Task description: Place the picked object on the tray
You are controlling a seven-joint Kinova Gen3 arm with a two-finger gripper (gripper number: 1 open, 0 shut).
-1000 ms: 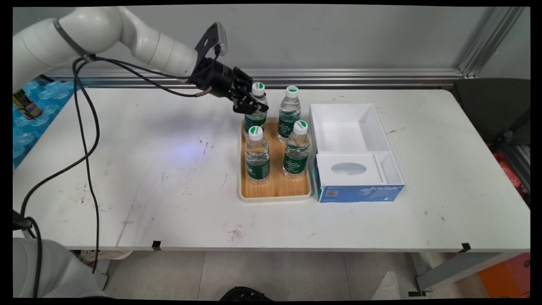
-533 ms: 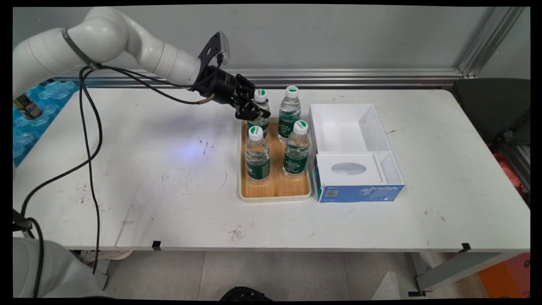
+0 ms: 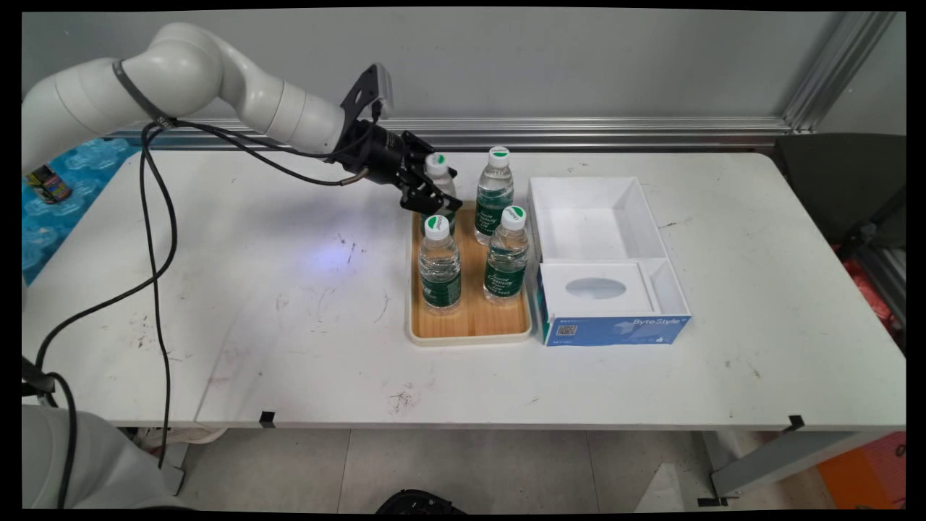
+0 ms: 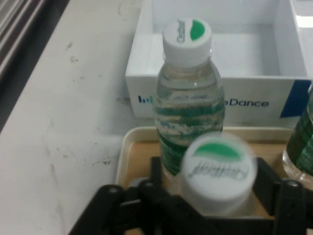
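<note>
The fingers [image 4: 159, 174] are open around the back-left bottle [image 3: 438, 177], straddling it below its cap [image 4: 218, 166] on the wooden tray [image 3: 470, 325]. Three more bottles stand on that tray: back-right [image 3: 495, 194], front-left [image 3: 439, 264], front-right [image 3: 506, 255]. A white box [image 3: 600, 217] sits just beside the tray on the table [image 3: 253, 289].
</note>
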